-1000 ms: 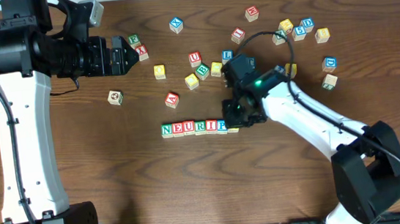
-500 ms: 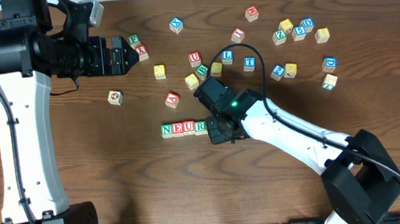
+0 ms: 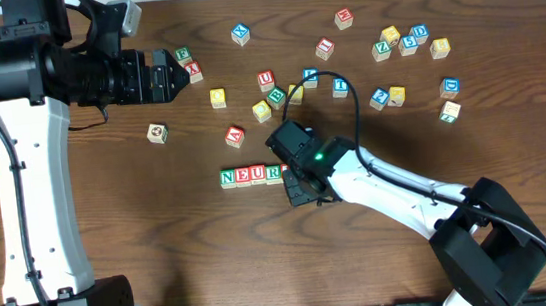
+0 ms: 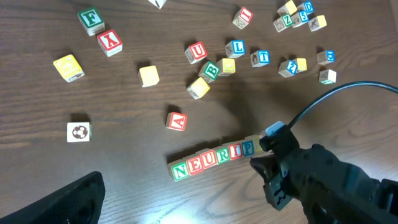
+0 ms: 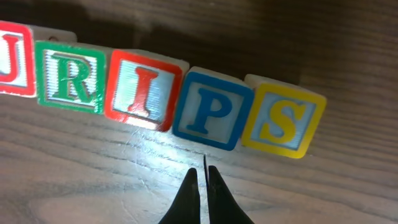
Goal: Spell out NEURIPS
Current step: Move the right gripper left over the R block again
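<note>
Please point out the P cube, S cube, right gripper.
P cube (image 5: 213,111): right wrist view, blue letter face.
S cube (image 5: 284,120): right wrist view, yellow letter face.
right gripper (image 5: 203,176): right wrist view, between fingertips.

The left arm stands extended along the left side with the left pincer raised above the table, jaws fully spread and gripping nothing, while the right arm reaches diagonally toward centre, the right pincer lowered, fingertips pressed together and empty.
</note>
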`<act>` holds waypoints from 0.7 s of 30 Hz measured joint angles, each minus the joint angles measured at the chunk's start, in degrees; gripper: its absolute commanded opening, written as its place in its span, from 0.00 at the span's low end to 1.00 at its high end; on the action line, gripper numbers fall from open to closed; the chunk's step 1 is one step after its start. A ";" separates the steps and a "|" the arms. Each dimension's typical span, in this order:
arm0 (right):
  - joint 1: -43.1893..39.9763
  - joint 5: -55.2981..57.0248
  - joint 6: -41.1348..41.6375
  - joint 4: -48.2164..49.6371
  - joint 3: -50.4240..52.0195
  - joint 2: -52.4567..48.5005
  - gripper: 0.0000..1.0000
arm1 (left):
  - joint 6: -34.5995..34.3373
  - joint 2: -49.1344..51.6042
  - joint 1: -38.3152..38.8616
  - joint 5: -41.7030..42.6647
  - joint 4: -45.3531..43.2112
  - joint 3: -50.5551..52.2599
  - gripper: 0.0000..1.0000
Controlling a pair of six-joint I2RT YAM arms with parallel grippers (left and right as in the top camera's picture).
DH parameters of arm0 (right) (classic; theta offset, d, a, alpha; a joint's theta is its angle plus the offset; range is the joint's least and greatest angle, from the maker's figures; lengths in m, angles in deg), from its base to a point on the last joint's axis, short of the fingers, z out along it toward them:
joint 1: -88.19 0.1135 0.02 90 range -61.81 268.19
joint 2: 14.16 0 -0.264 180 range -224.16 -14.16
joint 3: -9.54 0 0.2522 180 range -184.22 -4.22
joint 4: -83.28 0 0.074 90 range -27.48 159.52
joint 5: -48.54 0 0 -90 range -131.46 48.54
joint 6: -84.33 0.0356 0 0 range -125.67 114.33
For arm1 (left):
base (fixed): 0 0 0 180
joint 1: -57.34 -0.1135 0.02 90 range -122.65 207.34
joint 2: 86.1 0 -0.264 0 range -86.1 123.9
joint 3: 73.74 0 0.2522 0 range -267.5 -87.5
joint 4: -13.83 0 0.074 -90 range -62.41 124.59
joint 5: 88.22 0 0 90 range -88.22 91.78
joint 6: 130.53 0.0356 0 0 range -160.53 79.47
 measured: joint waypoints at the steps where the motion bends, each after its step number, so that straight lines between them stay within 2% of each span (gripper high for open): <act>1: 0.13 0.00 0.00 0.11 0.00 0.00 0.01 | 0.00 0.00 0.00 0.00 0.00 0.00 0.98; 21: 0.68 1.03 0.20 1.64 0.87 0.00 0.01 | 0.00 0.00 0.00 -0.02 0.00 0.00 0.98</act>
